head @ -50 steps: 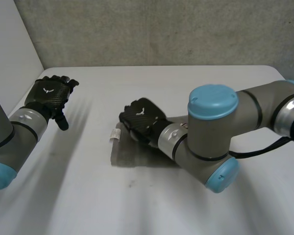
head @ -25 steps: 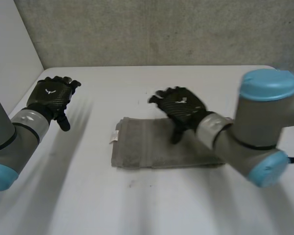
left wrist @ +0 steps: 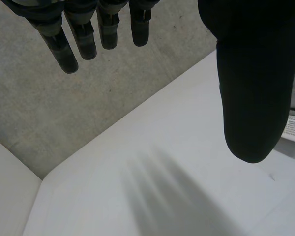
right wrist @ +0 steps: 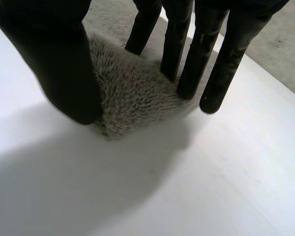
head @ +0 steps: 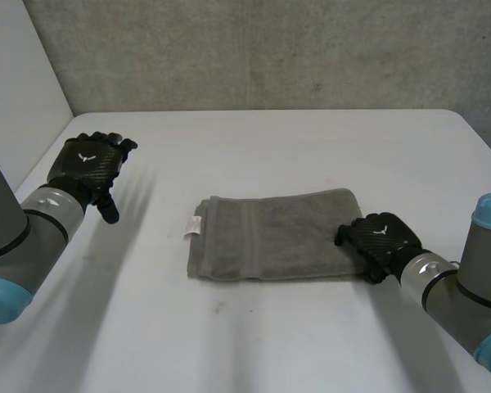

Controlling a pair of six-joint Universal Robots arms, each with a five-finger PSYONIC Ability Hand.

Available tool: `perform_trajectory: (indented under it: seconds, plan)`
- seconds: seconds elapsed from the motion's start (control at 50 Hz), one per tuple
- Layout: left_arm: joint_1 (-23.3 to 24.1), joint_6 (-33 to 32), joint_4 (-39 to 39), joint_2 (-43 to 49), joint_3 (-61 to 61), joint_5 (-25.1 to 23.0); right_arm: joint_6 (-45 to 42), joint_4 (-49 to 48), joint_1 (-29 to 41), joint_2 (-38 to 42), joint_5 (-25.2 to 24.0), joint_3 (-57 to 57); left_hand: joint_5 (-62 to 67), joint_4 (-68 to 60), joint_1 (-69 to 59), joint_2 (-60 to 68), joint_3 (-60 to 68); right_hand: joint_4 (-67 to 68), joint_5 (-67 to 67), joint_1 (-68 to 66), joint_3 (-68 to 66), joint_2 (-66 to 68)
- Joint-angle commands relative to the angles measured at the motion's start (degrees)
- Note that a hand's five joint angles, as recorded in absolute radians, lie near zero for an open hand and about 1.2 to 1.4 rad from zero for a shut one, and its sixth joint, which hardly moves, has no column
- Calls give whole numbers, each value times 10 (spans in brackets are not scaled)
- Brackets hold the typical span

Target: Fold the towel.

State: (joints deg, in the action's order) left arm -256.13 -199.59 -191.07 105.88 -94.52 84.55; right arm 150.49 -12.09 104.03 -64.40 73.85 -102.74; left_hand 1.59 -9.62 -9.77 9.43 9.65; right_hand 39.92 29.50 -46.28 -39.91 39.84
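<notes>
Grey towel (head: 270, 236) lies flat at the middle of the white tabletop (head: 311, 139), folded into a long rectangle with its long sides running left to right. A small white label (head: 194, 225) sticks out from its left edge. The surface is smooth and the edges are fairly square.

Right robot hand (head: 380, 244) is low at the towel's near right corner, its arm reaching in from the near right. In the right wrist view, the fuzzy corner sits between the thumb (right wrist: 64, 64) and the fingers (right wrist: 187, 54). The fingers are straight and spread, with their tips down on the pile. The thumb tip is at the corner's edge, well apart from the fingers. The hand is released, with no pinch made on the cloth.

Left robot hand (head: 88, 164) is raised over the far left part of the tabletop, well apart from the towel. In the left wrist view, its fingers hang straight and relaxed with the thumb spread wide. It is released and holds nothing. The label peeks in just beside that thumb.

A rough grey wall (head: 270, 49) stands behind the tabletop's far edge.
</notes>
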Motion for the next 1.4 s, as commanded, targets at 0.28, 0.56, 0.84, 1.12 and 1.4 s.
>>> perform_trajectory:
  seconds: [0.28,0.56,0.84,1.12,1.4]
  plan:
    - [0,0,0,0,-2,0,-64,-26,93,0,15,115,-16,-4,-2,6,3,401,405,-337,-401,402]
    - [-1,0,0,-2,-14,0,-163,66,318,154,7,327,-16,-4,-2,6,3,401,405,-337,-401,402]
    - [5,0,0,-3,-17,-1,-146,86,340,166,15,340,-16,-4,-2,6,3,-299,-295,363,299,-298]
    - [98,73,6,-3,58,8,211,79,197,-4,6,229,6,-26,-25,28,26,-299,-295,363,299,-298]
    - [211,263,115,129,182,10,371,133,111,29,5,228,6,-26,-25,28,26,-299,-295,363,299,-298]
